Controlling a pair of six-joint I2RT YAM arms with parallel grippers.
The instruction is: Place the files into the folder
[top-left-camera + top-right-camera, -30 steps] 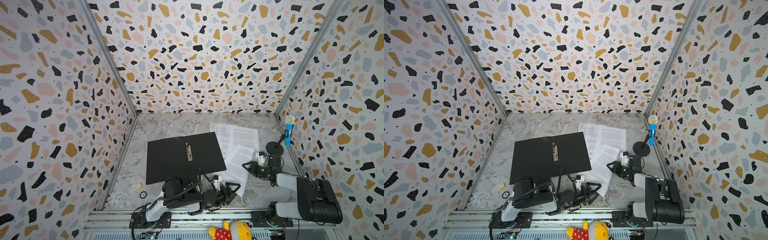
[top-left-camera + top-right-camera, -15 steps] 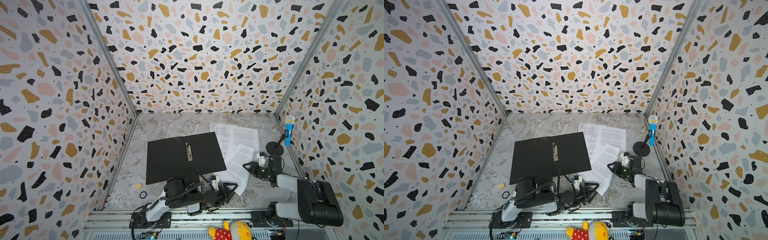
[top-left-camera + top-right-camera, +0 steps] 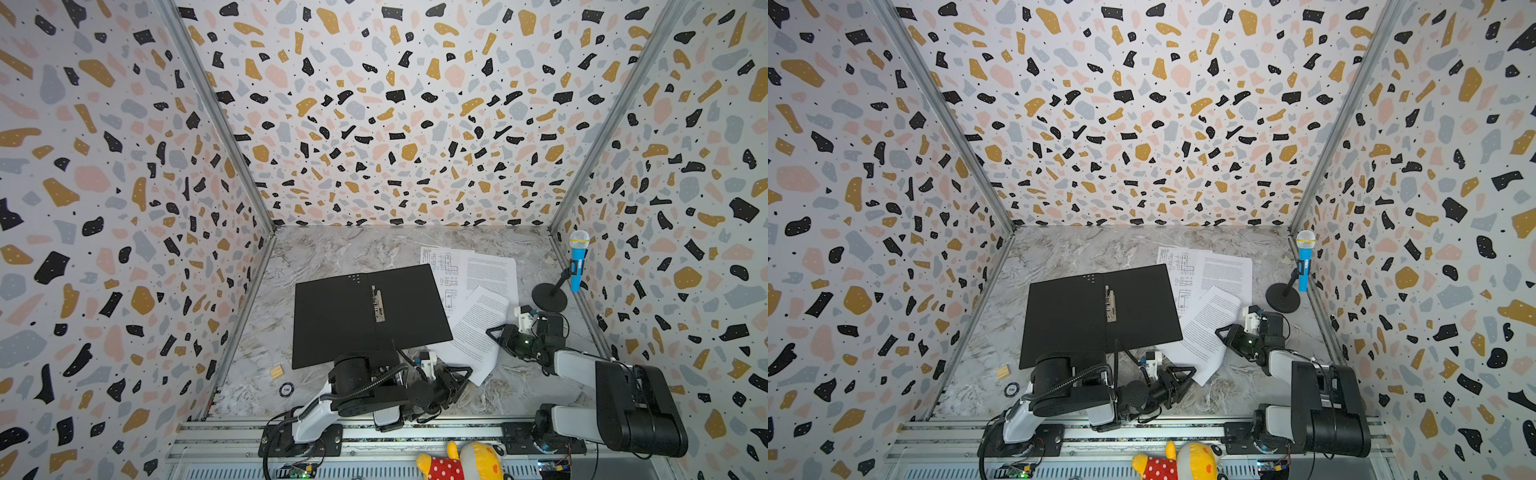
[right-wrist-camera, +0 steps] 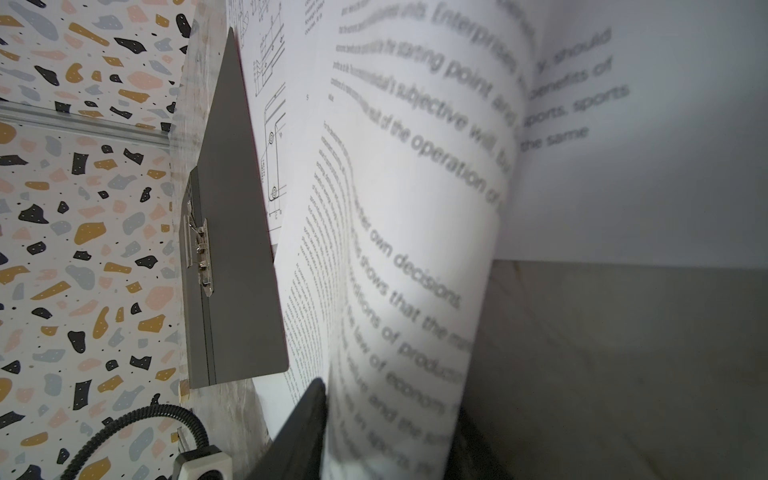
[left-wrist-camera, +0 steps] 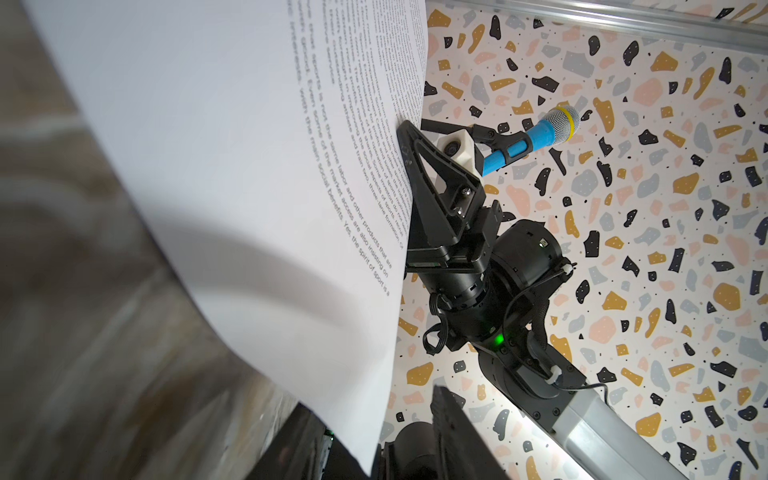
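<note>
Right gripper (image 3: 494, 332) pinches text sheet (image 3: 473, 328) edge, left gripper (image 3: 465, 373) straddles its near corner, clamp unclear; best lift both evenly, slide flat onto open folder (image 3: 340, 320).

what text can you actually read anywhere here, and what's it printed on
"the spirit of sport is a": curled text sheet, left wrist view.
"own decisions": same sheet, right wrist view.
"of the operation of": same sheet, same view.
Too small to read: drawing sheet, most of far text sheet, round token.
</note>
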